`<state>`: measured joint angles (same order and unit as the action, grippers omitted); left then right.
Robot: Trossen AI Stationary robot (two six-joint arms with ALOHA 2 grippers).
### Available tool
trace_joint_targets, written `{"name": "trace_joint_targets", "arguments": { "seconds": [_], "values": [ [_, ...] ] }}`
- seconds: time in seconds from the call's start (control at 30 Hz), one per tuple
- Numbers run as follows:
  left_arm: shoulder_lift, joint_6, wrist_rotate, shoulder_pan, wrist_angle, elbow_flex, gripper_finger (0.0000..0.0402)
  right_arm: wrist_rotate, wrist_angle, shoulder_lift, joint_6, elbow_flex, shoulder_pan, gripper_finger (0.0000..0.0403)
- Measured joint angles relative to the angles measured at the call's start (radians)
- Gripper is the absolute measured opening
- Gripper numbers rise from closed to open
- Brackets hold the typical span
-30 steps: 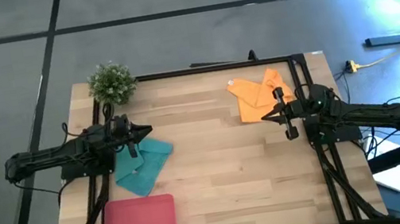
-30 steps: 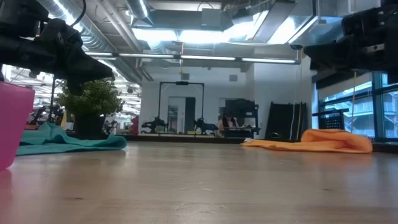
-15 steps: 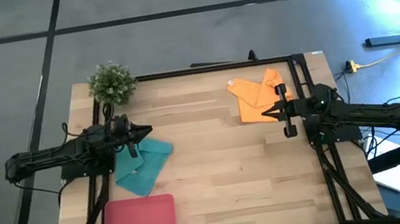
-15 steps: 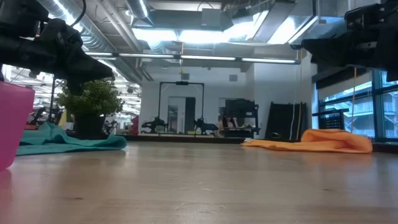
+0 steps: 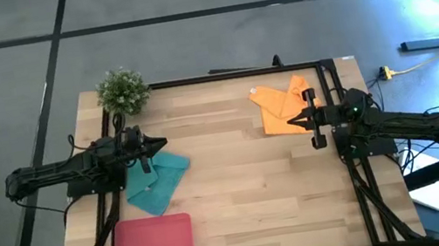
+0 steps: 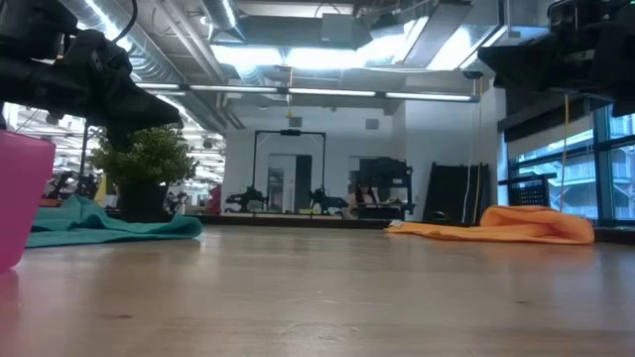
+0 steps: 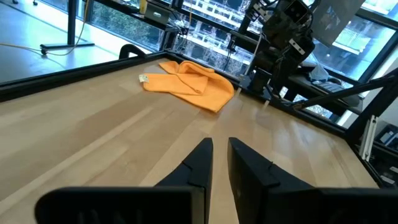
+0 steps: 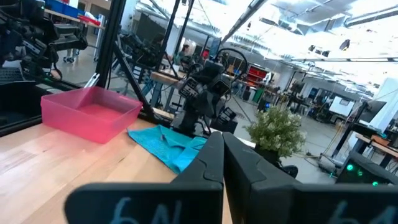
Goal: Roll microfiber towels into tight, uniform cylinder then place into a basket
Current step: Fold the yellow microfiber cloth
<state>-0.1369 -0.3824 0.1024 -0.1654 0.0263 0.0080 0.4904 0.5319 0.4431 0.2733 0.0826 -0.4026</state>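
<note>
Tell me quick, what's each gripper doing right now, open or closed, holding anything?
Left gripper: nearly closed, a narrow gap between the fingers, holding nothing, above the teal towel.
Right gripper: closed, empty, above the orange towel.

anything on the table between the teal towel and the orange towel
Nothing: in the high view only bare wooden table lies between the teal towel and the orange towel.

Overhead, table-level, two wrist views

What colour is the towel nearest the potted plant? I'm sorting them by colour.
Teal blue-green; the towel shows best in the high view, lying crumpled near the potted plant.
</note>
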Motion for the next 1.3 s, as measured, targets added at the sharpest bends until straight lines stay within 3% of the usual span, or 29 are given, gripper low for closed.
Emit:
{"name": "trace_joint_targets", "arguments": {
  "seconds": [0.33, 0.47, 0.83, 1.03, 1.3],
  "values": [
    [0.000, 0.000, 0.000, 0.000, 0.001, 0.000, 0.0041, 0.000, -0.091, -0.001, -0.005, 0.003, 0.000, 0.0001],
    [0.000, 0.005, 0.000, 0.000, 0.006, 0.000, 0.0041, -0.023, -0.206, -0.001, -0.002, 0.072, 0.000, 0.0000],
    [0.000, 0.104, 0.000, 0.000, 0.005, 0.000, 0.0041, -0.404, -0.796, 0.038, -0.012, 0.410, 0.000, 0.0000],
    [0.000, 0.105, -0.052, 0.000, 0.005, 0.000, 0.0041, -0.540, -1.039, 0.137, -0.179, 0.513, 0.000, 0.0000],
    [0.000, 0.125, -0.078, 0.000, 0.005, 0.000, 0.0041, -0.893, -1.265, 0.320, -0.481, 0.607, 0.000, 0.0000]
  ]
}}
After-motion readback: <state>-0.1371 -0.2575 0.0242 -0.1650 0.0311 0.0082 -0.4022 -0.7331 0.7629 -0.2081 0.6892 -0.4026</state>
